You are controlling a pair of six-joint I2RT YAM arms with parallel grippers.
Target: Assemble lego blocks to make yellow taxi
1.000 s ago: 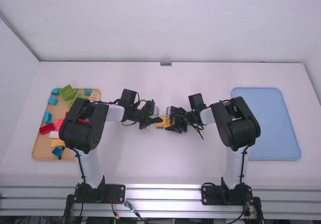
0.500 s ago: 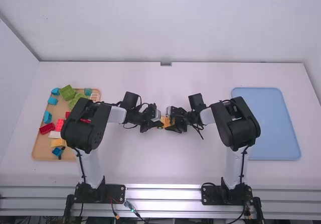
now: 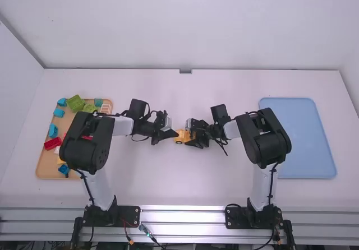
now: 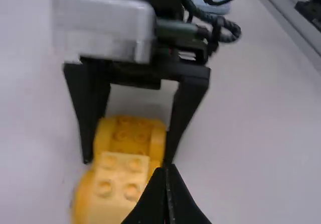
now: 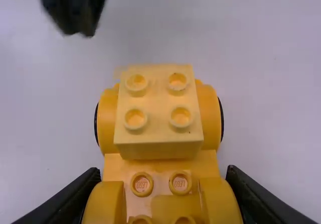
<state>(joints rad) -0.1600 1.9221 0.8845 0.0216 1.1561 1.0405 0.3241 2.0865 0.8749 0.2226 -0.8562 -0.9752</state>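
In the high view my left gripper (image 3: 174, 134) stands just left of the yellow car (image 3: 179, 140). My right gripper (image 3: 190, 134) holds the car from the right. The left wrist view has my left gripper (image 4: 167, 170) with its fingertips together and nothing between them, near the car (image 4: 131, 133). The right wrist view has my right gripper (image 5: 163, 173) shut on both sides of the car's studded yellow base (image 5: 160, 170). A paler yellow 2x2 block (image 5: 159, 133) sits on the base, between the dark-edged wheels.
At the left, partly under the left arm, a wooden tray (image 3: 42, 161) holds several loose blocks, among them green (image 3: 74, 103), blue (image 3: 53, 130) and red (image 3: 53, 143) ones. A blue tray (image 3: 303, 138) lies at the right, beyond the right arm.
My left gripper moved right onto the car's left end, then drew back left, uncovering that end. The right gripper and the car have stayed in place.
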